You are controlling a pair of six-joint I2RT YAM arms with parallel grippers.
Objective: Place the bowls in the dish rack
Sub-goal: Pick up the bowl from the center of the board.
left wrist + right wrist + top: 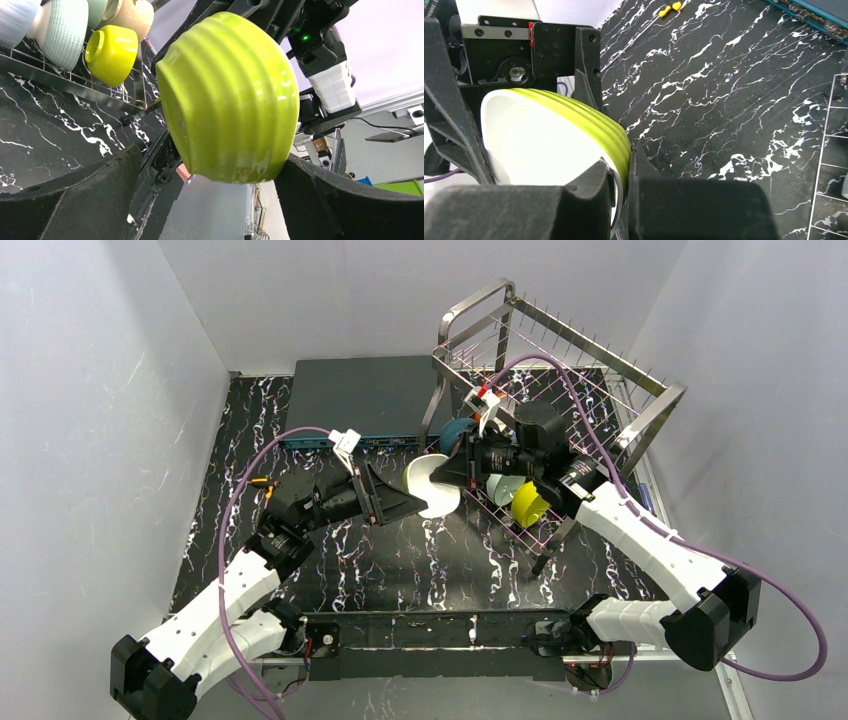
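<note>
A ribbed yellow-green bowl point(432, 486) with a white inside hangs on its side above the table's middle, between both grippers. My right gripper point(626, 185) is shut on its rim point(621, 150), one finger inside and one outside. My left gripper point(215, 200) stands open around the same bowl point(230, 95), its left finger point(75, 200) clearly off the wall. The dish rack point(640, 405) stands at the back right. Its lower tier holds a yellow bowl point(528, 505), a pale green one point(503, 487) and a dark blue one point(457, 433).
A flat dark grey-blue box point(365, 395) lies at the back, left of the rack. A small yellow-orange object point(262, 481) sits on the black marbled table beside the left arm. Grey walls close in both sides.
</note>
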